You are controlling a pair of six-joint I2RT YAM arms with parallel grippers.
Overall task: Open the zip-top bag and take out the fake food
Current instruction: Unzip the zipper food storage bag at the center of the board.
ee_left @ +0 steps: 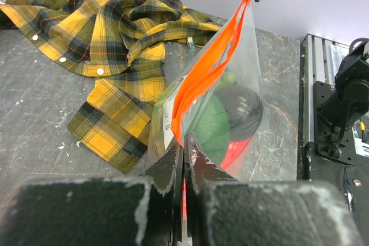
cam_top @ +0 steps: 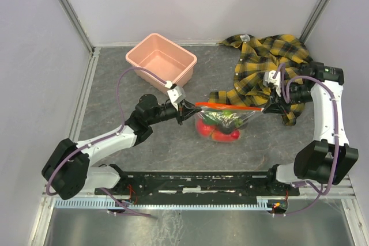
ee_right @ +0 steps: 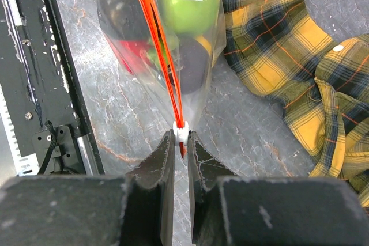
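Note:
The zip-top bag point(cam_top: 247, 116) hangs stretched between my two grippers, its orange-red zip strip point(cam_top: 228, 106) pulled taut. My left gripper point(cam_top: 187, 108) is shut on the strip's left end; in the left wrist view the fingers point(ee_left: 184, 149) pinch the orange edge. My right gripper point(cam_top: 266, 108) is shut on the white slider point(ee_right: 181, 131) at the strip's right end. The fake food point(cam_top: 219, 129) sits inside the bag. It includes a light green fruit point(ee_right: 190, 10), a dark green one point(ee_left: 213, 128) and red pieces point(ee_right: 130, 50). Whether the bag's bottom touches the table I cannot tell.
A pink tub point(cam_top: 162, 60) stands at the back, left of centre. The yellow-and-black plaid shirt point(cam_top: 265, 64) lies crumpled at the back right, close behind the right gripper. The black base rail point(cam_top: 202, 182) runs along the near edge.

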